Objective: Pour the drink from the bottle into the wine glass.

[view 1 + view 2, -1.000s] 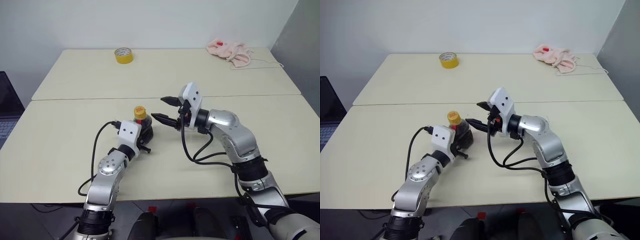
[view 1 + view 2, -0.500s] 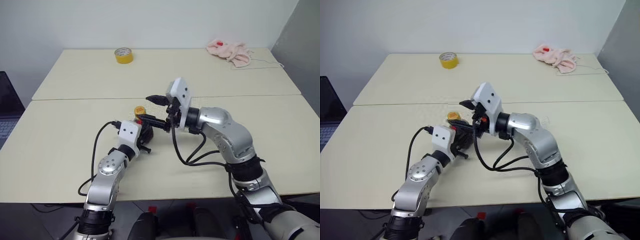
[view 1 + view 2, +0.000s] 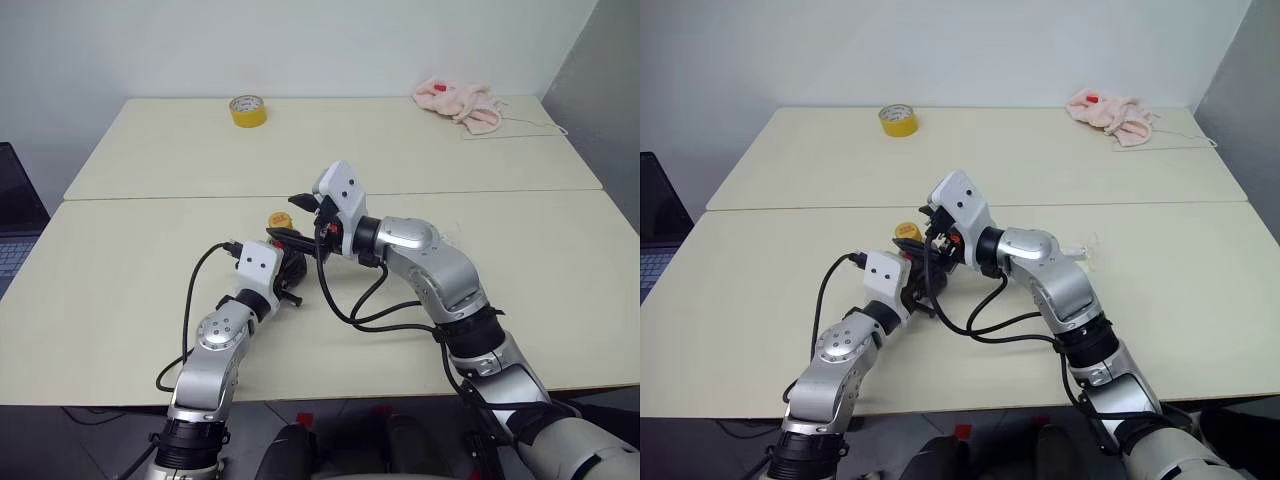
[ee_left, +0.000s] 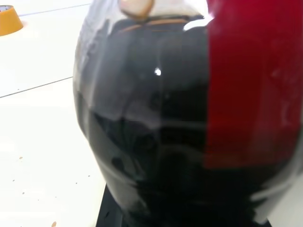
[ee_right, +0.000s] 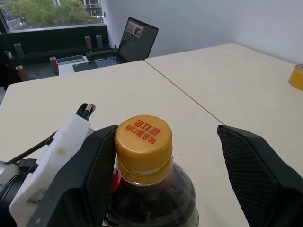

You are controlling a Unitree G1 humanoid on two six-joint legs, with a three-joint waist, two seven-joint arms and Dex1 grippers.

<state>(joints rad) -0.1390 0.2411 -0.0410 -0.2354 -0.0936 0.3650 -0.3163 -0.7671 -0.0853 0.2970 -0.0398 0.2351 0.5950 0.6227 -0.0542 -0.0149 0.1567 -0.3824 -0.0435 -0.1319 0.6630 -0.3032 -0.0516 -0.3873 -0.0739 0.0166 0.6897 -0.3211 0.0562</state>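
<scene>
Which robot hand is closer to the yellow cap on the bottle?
Right. The right gripper has its open fingers on either side of the yellow cap, not touching. The left gripper grips the bottle lower, around its dark body.

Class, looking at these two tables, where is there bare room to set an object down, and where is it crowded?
Free: the far table between the tape roll and the pink cloth, and the near table's left and right ends. Crowded: the near table's middle, where the left gripper grips the bottle and the right gripper flanks its cap.

Head stereo pair looks forward-down over worktop (image 3: 130, 270); both eyes share it. Left wrist camera pressed close to bottle (image 4: 189, 118); right wrist camera near, above its cap (image 5: 143, 142).
</scene>
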